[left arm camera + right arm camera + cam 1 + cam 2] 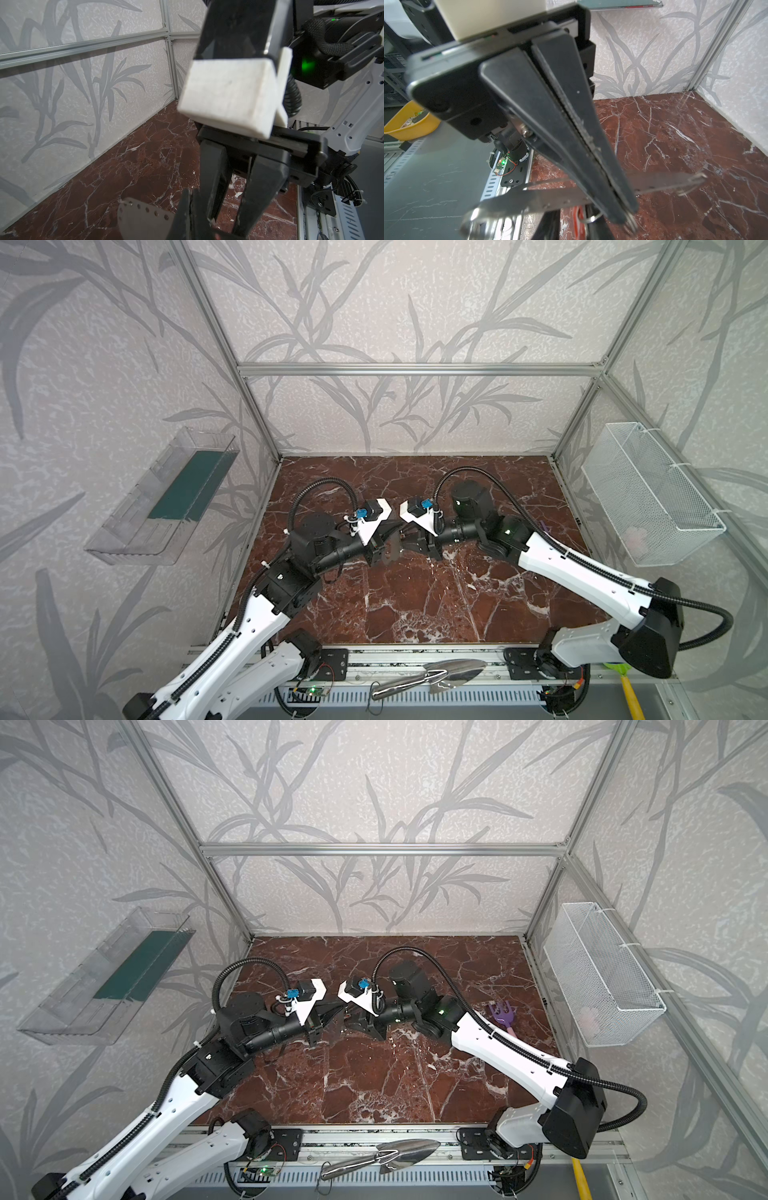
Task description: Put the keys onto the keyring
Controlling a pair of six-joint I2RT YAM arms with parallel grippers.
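While your closed left gripper [192, 194] pinches the keys [143, 220] mid-frame in both top views, treat them as stiff and slick, gripping the dotted edge (right gripper [225, 226] parted beside the keyring [579, 216], hold unclear).

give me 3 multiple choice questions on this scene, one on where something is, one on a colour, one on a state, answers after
1. Where is the steel trowel? A hanging on the back wall; B upright mid-table; C flat on the near metal rail.
2. What colour is the head of the small garden fork? A purple; B green; C orange.
3. How do the left gripper's jaws stand? A wide open; B shut; C out of every view.

Answers:
1 C, both top views show it lying along the rail.
2 A, purple prongs show in a top view.
3 B, the right wrist view shows its fingers pressed together.
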